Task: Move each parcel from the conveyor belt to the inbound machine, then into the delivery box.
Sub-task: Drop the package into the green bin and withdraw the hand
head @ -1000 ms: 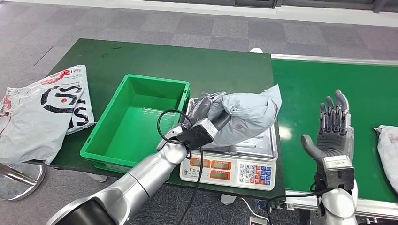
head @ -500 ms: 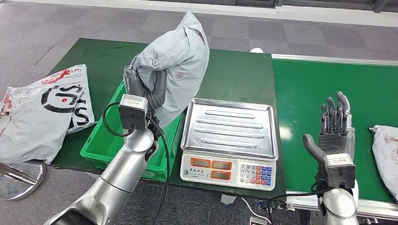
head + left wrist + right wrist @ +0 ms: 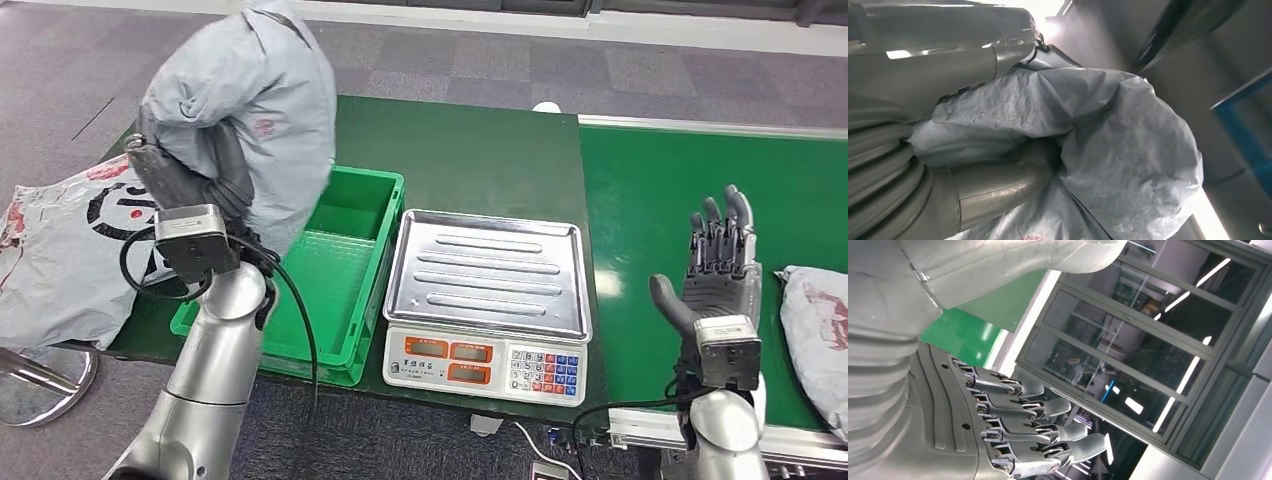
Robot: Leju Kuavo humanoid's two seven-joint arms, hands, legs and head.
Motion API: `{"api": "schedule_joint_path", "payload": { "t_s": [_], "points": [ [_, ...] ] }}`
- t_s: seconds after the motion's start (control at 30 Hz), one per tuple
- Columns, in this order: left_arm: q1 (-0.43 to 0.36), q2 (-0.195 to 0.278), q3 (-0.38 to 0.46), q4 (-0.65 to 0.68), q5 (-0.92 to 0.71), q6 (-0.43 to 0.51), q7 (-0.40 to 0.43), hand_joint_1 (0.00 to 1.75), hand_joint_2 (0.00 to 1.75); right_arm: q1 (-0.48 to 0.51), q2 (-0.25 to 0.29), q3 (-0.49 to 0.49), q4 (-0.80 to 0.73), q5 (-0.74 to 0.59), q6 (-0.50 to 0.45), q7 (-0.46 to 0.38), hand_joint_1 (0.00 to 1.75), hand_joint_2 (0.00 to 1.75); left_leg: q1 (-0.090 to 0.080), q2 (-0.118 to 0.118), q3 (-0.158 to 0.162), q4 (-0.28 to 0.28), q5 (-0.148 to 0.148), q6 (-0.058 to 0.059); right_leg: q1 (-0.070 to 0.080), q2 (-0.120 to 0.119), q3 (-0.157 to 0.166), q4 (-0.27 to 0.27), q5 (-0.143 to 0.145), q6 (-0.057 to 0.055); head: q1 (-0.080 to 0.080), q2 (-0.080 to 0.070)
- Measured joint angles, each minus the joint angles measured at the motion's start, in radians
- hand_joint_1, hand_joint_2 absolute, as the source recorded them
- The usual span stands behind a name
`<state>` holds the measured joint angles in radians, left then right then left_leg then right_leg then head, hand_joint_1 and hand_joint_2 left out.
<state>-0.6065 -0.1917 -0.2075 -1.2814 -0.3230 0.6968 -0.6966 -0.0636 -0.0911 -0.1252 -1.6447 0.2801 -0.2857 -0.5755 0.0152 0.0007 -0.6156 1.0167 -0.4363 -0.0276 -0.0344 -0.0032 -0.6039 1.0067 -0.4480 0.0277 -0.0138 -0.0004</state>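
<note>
Lifted off the scale (image 3: 483,272) a second ago, the grey parcel (image 3: 255,95) is swinging past the green box (image 3: 345,300), grasped by the left hand (image 3: 190,180), overshooting the drop, while the right hand (image 3: 718,270) is idling empty with fingers spread.

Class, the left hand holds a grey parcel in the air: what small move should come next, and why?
Probably lower the parcel into the green box: the left hand grips it high over the box's left edge, and the box looks empty.

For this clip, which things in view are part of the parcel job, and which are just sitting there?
Part of the job:
grey parcel, held up by the left hand
scale, its tray bare
green bin
conveyor belt
next parcel on the belt
right hand, empty

Lying about:
printed mailer bag on the table's left end
</note>
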Motion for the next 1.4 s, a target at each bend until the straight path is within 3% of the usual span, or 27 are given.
{"api": "schedule_joint_path", "payload": {
  "t_s": [0.07,0.13,0.23,0.33,0.43,0.7,0.73,0.77,0.83,0.87,0.9,1.03,1.1,1.23,1.4],
  "points": [
    [-0.024,0.001,0.048,0.053,-0.168,-0.012,0.049,1.75,1.75,-0.003,0.0,0.0,0.002,0.012,0.003,0.008,0.0,1.75,0.0,-0.001,0.0,0.0,0.0,0.0,0.0,-0.002,0.001,0.0,0.0,0.0,0.0,0.0],
    [-0.075,0.007,0.072,0.184,-0.363,-0.06,0.211,1.75,1.75,-0.01,0.001,-0.001,0.002,0.034,0.021,0.022,0.0,1.75,0.0,-0.003,0.0,0.0,0.001,0.001,-0.001,-0.005,0.002,0.0,0.0,0.0,0.0,0.0],
    [-0.129,0.028,0.076,0.39,-0.572,-0.143,0.517,1.75,1.75,-0.037,0.008,-0.002,0.007,0.062,0.06,0.04,0.0,1.75,-0.001,0.002,0.0,0.0,0.002,0.0,-0.001,0.0,0.0,0.0,0.003,-0.001,0.0,0.0],
    [-0.158,0.056,0.076,0.543,-0.675,-0.235,0.68,1.75,1.75,-0.067,0.014,-0.005,0.022,0.077,0.088,0.049,0.0,1.75,-0.001,0.006,-0.001,0.0,0.003,-0.001,-0.001,0.007,-0.002,0.0,0.005,-0.001,0.0,0.0],
    [-0.176,0.083,0.076,0.65,-0.719,-0.302,0.738,1.75,1.75,-0.096,0.02,-0.008,0.042,0.082,0.101,0.05,0.0,1.75,0.0,0.006,-0.001,0.0,0.004,-0.001,0.0,0.007,-0.003,0.0,0.006,-0.001,0.0,0.0],
    [-0.218,0.11,0.076,0.763,-0.739,-0.348,0.769,1.75,1.75,-0.121,0.031,-0.018,0.07,0.088,0.11,0.051,0.0,1.75,0.0,0.004,-0.002,0.0,0.003,-0.002,0.0,0.005,-0.003,0.0,0.004,-0.002,0.0,0.0],
    [-0.223,0.113,0.076,0.771,-0.749,-0.376,0.782,1.62,1.75,-0.125,0.033,-0.018,0.072,0.088,0.113,0.051,0.0,1.75,0.0,0.004,-0.002,0.0,0.003,-0.002,0.0,0.005,-0.003,0.0,0.004,-0.002,0.0,0.0],
    [-0.228,0.117,0.076,0.78,-0.759,-0.405,0.794,1.27,1.75,-0.131,0.034,-0.018,0.075,0.088,0.118,0.053,0.0,1.75,0.0,0.004,-0.002,0.0,0.003,-0.002,0.0,0.005,-0.003,0.0,0.004,-0.002,0.0,0.0],
    [-0.236,0.126,0.077,0.797,-0.772,-0.452,0.81,0.39,1.75,-0.145,0.038,-0.019,0.081,0.088,0.126,0.06,0.0,1.75,0.0,0.005,-0.002,0.0,0.003,-0.002,0.0,0.005,-0.003,0.0,0.004,-0.002,0.0,0.0],
    [-0.239,0.129,0.077,0.804,-0.775,-0.464,0.814,0.08,1.75,-0.152,0.039,-0.02,0.083,0.088,0.13,0.065,0.0,1.75,0.0,0.005,-0.002,0.0,0.003,-0.002,0.0,0.005,-0.003,0.0,0.004,-0.002,0.0,0.0],
    [-0.243,0.133,0.079,0.81,-0.776,-0.471,0.816,0.0,1.75,-0.159,0.041,-0.021,0.086,0.089,0.134,0.069,0.0,1.75,0.0,0.005,-0.002,0.0,0.003,-0.002,0.0,0.005,-0.003,0.0,0.004,-0.002,0.0,0.0],
    [-0.25,0.138,0.097,0.823,-0.75,-0.432,0.765,0.0,1.75,-0.185,0.052,-0.023,0.096,0.104,0.142,0.088,0.0,1.75,0.0,0.004,-0.002,0.0,0.004,-0.002,0.0,0.005,-0.003,0.001,0.005,-0.002,0.0,0.0],
    [-0.245,0.134,0.128,0.814,-0.668,-0.383,0.656,0.0,1.75,-0.195,0.055,-0.025,0.1,0.113,0.149,0.1,0.0,1.75,0.0,0.004,-0.002,0.0,0.004,-0.002,0.0,0.005,-0.003,0.001,0.005,-0.002,0.0,0.0],
    [-0.189,0.106,0.228,0.719,-0.387,-0.347,0.333,0.0,1.75,-0.215,0.057,-0.027,0.117,0.117,0.156,0.11,0.0,1.75,0.0,0.004,-0.002,0.0,0.003,-0.002,0.0,0.005,-0.003,0.0,0.004,-0.002,0.0,0.0],
    [-0.075,0.073,0.279,0.529,-0.106,-0.331,0.184,0.0,1.75,-0.222,0.053,-0.027,0.151,0.097,0.148,0.1,0.0,1.75,0.0,0.005,-0.002,0.0,0.002,-0.002,0.0,0.006,-0.003,0.0,0.004,-0.002,0.0,0.0]
  ]
}}
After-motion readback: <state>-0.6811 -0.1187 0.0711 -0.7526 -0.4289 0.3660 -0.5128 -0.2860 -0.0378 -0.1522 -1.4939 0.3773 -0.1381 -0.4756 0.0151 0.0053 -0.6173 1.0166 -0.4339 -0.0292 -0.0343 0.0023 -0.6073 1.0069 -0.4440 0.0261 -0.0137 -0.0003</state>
